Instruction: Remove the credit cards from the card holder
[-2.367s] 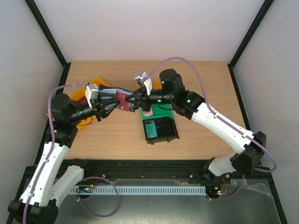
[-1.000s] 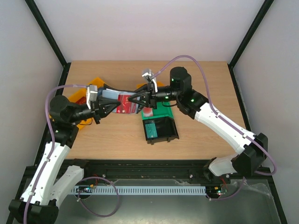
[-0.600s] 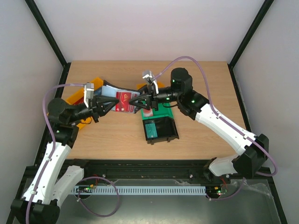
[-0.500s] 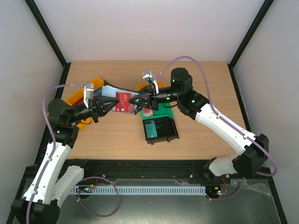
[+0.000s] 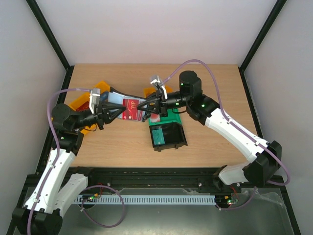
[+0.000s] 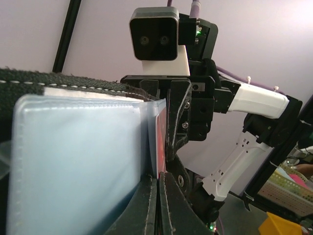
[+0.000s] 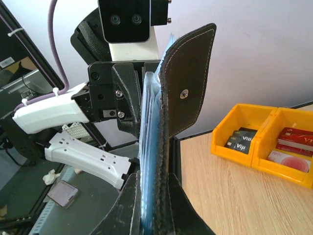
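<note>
Together, left fingers (image 6: 172, 211) and right fingers (image 7: 182, 211) pinch the card holder (image 7: 188, 88).

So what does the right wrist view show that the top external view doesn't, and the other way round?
Only the right wrist: the snap stud on the black flap of the card holder, and what lies in the yellow bin: dark cards, red cards and a pale card with a red spot.
Only the top external: the black bin with a teal card inside, and a red credit card face-up in the holder.
Both: the card holder held up between the left gripper and right gripper, both shut on it.
</note>
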Available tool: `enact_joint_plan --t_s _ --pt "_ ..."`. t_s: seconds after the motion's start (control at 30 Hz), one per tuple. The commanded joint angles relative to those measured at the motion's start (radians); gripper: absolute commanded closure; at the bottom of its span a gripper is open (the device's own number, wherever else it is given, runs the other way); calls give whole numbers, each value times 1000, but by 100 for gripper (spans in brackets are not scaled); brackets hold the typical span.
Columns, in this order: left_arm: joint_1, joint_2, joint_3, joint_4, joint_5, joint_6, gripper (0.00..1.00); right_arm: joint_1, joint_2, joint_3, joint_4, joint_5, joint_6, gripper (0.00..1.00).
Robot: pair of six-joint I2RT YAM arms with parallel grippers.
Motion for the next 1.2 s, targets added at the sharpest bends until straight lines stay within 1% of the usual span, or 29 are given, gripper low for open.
enact_joint_plan --t_s 0.0,0.33,0.47,0.53,0.6,0.63,0.7,0.77,0.9,1.03,1.17 --pt "15 -16 -1 38 19 15 98 -66 -57 13 -121 -14 -78 98" --pt "14 -20 2 -14 31 58 98 -89 -64 11 -160 -20 -100 98" --pt "-8 -17 -5 -16 1 72 98 -83 -36 3 -56 -43 8 98" --pt "-18 -8 -12 -6 -10 60 98 -74 -19 12 -41 -54 20 98" --pt "-18 -6 -8 -11 -18 53 94 -72 -12 30 -40 -71 20 98" --pt "-18 -6 -6 -7 -14 51 91 -73 -15 36 -42 -72 13 98" --pt "-17 -7 -4 -10 -5 58 79 -71 -24 36 -43 -68 4 98" --pt "-15 -9 -3 -44 -6 82 76 -72 -25 36 -57 -68 -7 98" --pt "-12 -8 -15 -70 -25 100 78 -71 -24 31 -72 -72 -7 98" --pt "-25 12 2 -120 -63 156 75 -71 -24 31 -45 -72 10 98" --pt "-49 38 15 -137 -84 170 81 -68 -18 32 -15 -79 36 98"
